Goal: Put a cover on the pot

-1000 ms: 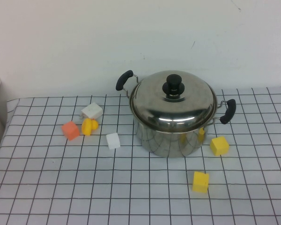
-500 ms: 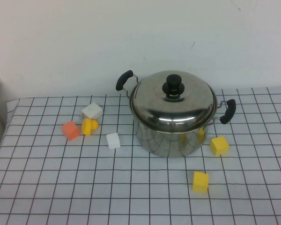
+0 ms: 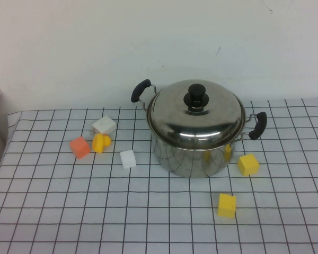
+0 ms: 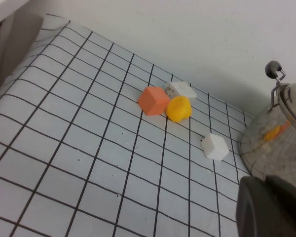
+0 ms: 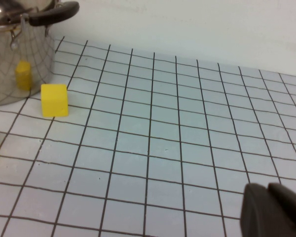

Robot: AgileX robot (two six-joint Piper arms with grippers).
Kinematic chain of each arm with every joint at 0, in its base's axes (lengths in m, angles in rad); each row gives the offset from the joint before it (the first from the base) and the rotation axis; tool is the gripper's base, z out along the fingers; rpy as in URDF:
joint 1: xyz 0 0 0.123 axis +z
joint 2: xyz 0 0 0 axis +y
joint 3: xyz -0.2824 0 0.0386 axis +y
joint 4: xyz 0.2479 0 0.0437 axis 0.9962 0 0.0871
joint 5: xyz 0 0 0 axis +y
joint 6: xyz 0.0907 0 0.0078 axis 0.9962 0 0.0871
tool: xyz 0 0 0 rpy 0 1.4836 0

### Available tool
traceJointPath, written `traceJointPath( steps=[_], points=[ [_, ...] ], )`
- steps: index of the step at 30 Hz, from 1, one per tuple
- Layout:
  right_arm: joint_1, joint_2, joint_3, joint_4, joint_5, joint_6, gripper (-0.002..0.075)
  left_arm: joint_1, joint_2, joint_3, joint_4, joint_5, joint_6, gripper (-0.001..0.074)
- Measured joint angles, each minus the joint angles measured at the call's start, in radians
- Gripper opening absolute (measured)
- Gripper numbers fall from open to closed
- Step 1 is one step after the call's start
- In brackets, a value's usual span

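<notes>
The steel pot (image 3: 193, 153) stands on the checked cloth at centre right, black handles (image 3: 140, 90) at both sides. The domed steel lid (image 3: 196, 119) with its black knob (image 3: 195, 97) sits on the pot's rim. Neither arm shows in the high view. My left gripper (image 4: 265, 182) is shut and empty, low over the cloth on the pot's left; the pot's wall (image 4: 276, 143) shows beside it. My right gripper (image 5: 267, 189) is shut and empty over the cloth, well right of the pot (image 5: 15, 64).
Loose blocks lie around the pot: an orange one (image 3: 79, 147), a yellow one (image 3: 100, 142) and two white ones (image 3: 104, 126) (image 3: 127, 159) on the left, yellow cubes (image 3: 248, 164) (image 3: 227, 205) on the right. A white wall stands behind the table.
</notes>
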State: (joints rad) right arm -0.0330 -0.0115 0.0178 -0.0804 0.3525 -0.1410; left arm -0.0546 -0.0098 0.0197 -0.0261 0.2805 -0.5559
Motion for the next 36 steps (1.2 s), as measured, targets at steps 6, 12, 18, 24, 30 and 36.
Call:
traceJointPath(
  steps=[6,12,18,24,30,36],
  points=[
    [0.0,0.0,0.0,0.0,0.0,0.0,0.0009,0.0,0.0,0.0,-0.002,0.016,0.013,0.0],
    [0.0,0.0,0.0,0.0,0.0,0.0,0.0009,-0.037,0.0,-0.002,-0.013,0.033,0.271,0.0],
    [0.0,0.0,0.0,0.0,0.0,0.0,0.0009,-0.061,0.0,-0.002,-0.027,0.035,0.359,0.0],
    [0.0,0.0,0.0,0.0,0.0,0.0,0.0009,-0.061,0.0,-0.002,-0.029,0.037,0.373,-0.0001],
    [0.0,0.0,0.0,0.0,0.0,0.0,0.0009,-0.05,0.0,-0.002,-0.029,0.037,0.373,-0.0001],
    [0.0,0.0,0.0,0.0,0.0,0.0,0.0009,0.021,0.0,-0.002,-0.032,0.037,0.373,-0.0001]
  ],
)
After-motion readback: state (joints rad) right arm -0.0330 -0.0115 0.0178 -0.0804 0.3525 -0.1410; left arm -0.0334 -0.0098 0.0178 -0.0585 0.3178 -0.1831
